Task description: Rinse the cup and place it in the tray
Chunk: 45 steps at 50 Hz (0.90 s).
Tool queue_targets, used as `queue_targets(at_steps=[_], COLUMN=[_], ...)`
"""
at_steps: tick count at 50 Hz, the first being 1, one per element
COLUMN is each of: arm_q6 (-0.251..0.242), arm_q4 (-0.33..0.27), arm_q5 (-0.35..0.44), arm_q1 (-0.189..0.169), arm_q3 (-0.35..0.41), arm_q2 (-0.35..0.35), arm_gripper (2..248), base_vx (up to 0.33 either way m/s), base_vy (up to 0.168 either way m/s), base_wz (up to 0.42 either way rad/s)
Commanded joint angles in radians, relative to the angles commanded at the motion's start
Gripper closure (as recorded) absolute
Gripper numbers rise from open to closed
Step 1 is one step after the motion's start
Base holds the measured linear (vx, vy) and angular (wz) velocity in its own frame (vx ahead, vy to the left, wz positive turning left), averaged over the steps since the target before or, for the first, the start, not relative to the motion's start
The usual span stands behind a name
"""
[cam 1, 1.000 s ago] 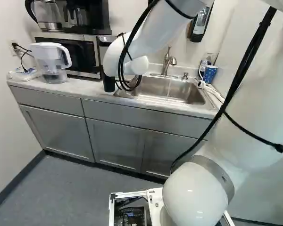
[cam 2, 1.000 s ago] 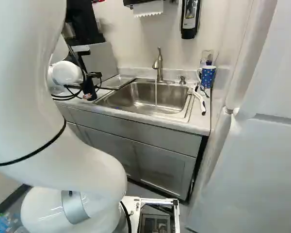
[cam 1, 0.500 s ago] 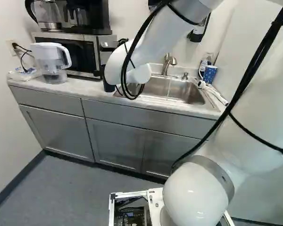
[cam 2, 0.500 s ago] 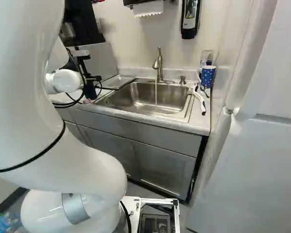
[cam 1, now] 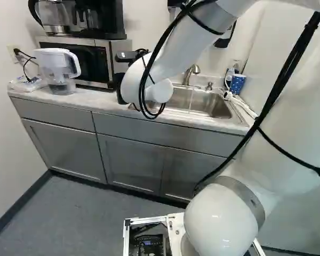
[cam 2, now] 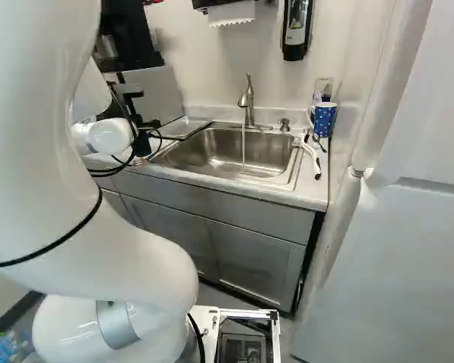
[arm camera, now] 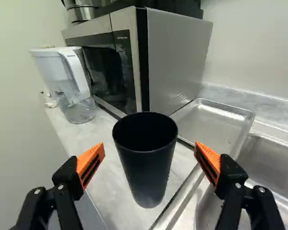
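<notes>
Evidently, the tool [cam 2: 142, 136] is open: in the wrist view its two fingers stand wide apart, their orange pads [arm camera: 92, 160] clear of the black cup [arm camera: 146, 167], and it has hold of nothing. The cup stands upright on the worktop [arm camera: 72, 132], in line with the gap between the fingers, beside the metal tray [arm camera: 213, 122].

Lettering: the microwave [arm camera: 175, 52] bears a short line of print on its front, too small to read. Markings on the wall dispenser [cam 2: 296, 26], at the upper right of the right base view, are likewise illegible.

Obscured parts: the cup's interior is dark, its contents indeterminable. In the left base view the arm [cam 1: 194, 37] covers the tool's fingers and part of the sink [cam 2: 204, 155]; in the right base view it masks much of the left side. The kettle [cam 1: 54, 15] is cut by the upper edge of the left base view.

Right of centre in the right base view, water falls from the faucet [cam 2: 248, 102]; a blue dotted mug [cam 2: 324, 119] stands farther right.
</notes>
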Motion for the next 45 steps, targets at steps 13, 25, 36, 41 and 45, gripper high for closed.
queue_targets(at_steps=[13,25,36,41,45], arm_q6=[0.0,0.0,0.0,0.0,0.0], arm_q4=[0.0,0.0,0.0,0.0,0.0], arm_q5=[0.051,0.098,0.141,0.161,0.176], arm_q1=[0.0,0.001,0.004,0.006,0.008], arm_q3=[0.008,0.018,0.032,0.041,0.048], arm_q2=[-0.022,-0.04,-0.052,-0.054,-0.056], arm_gripper=[3,3,3,3,3], base_vx=[0.0,0.0,0.0,0.0,0.0], base_vy=[0.0,0.0,0.0,0.0,0.0], base_wz=[0.0,0.0,0.0,0.0,0.0])
